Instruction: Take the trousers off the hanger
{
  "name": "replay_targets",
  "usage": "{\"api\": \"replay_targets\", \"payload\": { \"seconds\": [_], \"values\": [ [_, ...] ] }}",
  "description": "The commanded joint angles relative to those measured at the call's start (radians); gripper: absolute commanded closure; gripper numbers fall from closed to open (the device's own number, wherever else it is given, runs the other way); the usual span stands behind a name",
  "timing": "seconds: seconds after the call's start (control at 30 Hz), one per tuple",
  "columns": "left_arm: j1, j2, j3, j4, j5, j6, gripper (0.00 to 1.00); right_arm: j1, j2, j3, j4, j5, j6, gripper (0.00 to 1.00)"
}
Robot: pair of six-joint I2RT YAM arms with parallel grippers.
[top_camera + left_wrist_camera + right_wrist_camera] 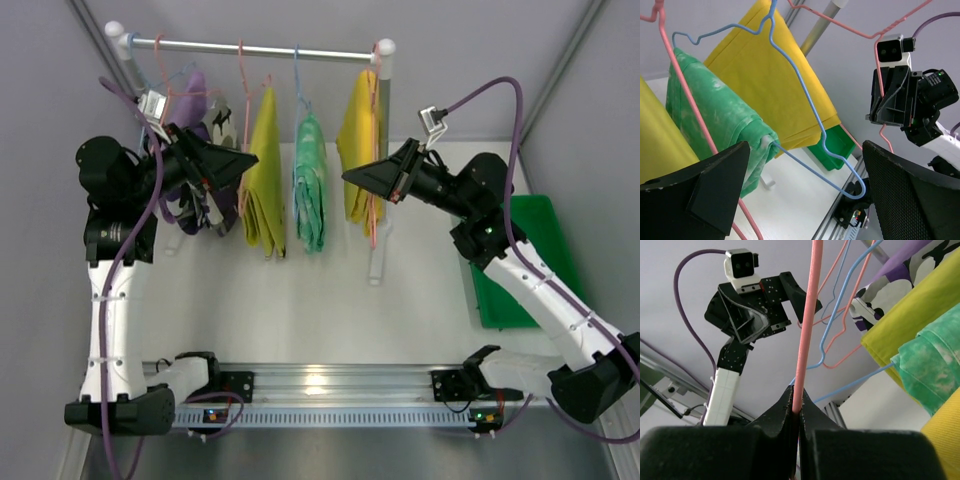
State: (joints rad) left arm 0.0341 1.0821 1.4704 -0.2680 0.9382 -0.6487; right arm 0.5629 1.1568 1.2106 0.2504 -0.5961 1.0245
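Trousers first: the top camera shows you all three hanging side by side from the silver metal rail (pixel 260 46) at the far end. The olive-yellow cloth trousers (pixel 265 185) are on the left, the mottled mint-green cloth trousers (pixel 310 190) in the middle, and the bright yellow cloth trousers (pixel 356 150) on the right.

This view also gives you the plain lilac garment (pixel 195 92) at the far left and the whole setting. You see the white tabletop (pixel 320 300), the pale grey walls (pixel 40 100), the green plastic bin (pixel 540 250) on the right and the aluminium base rail (pixel 320 385) along the near edge.

Your left arm rises from its near-left base and bends right, with the left gripper (pixel 245 160) near the olive-yellow pair. Your right arm slants up and left from the near-right corner, with the right gripper (pixel 350 175) at the left edge of the bright yellow pair.

The left wrist camera settles what the overhead cannot. The left fingers are spread wide and hold nothing. Beyond the gap, the blue wire hanger (pixel 805 90) carries the mint-green pair.

The right wrist camera shows you the right fingers clenched on the pink wire hanger (pixel 807 315), whose wire runs straight up from between the tips. It also shows the black, white and purple camouflage garment (pixel 890 285), left of the olive-yellow pair on the rail.
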Motion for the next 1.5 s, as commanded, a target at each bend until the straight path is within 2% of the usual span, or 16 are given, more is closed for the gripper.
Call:
{"api": "replay_targets", "payload": {
  "seconds": [0.0, 0.2, 0.43, 0.53, 0.67, 0.8, 1.03, 1.23, 1.47],
  "values": [
    [-0.005, -0.008, 0.025, 0.167, 0.030, -0.059, 0.01, 0.015, -0.023, 0.049, 0.196, 0.001, -0.142, 1.00],
    [-0.011, -0.010, 0.034, 0.202, 0.063, -0.071, 0.01, 0.046, -0.028, 0.027, 0.182, -0.008, -0.149, 1.00],
    [-0.028, -0.008, 0.031, 0.297, 0.070, -0.170, 0.01, 0.133, -0.088, 0.001, 0.101, 0.041, -0.228, 1.00],
    [-0.106, -0.005, 0.022, 0.273, 0.039, -0.135, 0.03, 0.163, -0.120, -0.009, 0.061, 0.082, -0.250, 1.00],
    [-0.294, 0.015, 0.021, 0.175, -0.047, -0.055, 0.05, 0.218, -0.172, -0.040, 0.007, 0.179, -0.280, 1.00],
    [-0.330, 0.055, -0.044, 0.281, -0.035, -0.207, 0.06, 0.242, -0.187, -0.065, -0.003, 0.217, -0.287, 1.00],
    [-0.535, 0.182, 0.028, 0.294, -0.110, -0.172, 0.11, 0.258, -0.175, -0.066, 0.015, 0.236, -0.271, 1.00],
    [-0.631, 0.262, 0.088, 0.273, -0.199, -0.163, 0.21, 0.264, -0.169, -0.056, 0.007, 0.243, -0.283, 1.00],
    [-0.640, 0.357, 0.185, 0.316, -0.197, -0.267, 0.26, 0.265, -0.189, -0.089, -0.008, 0.271, -0.285, 1.00]
  ]
}}
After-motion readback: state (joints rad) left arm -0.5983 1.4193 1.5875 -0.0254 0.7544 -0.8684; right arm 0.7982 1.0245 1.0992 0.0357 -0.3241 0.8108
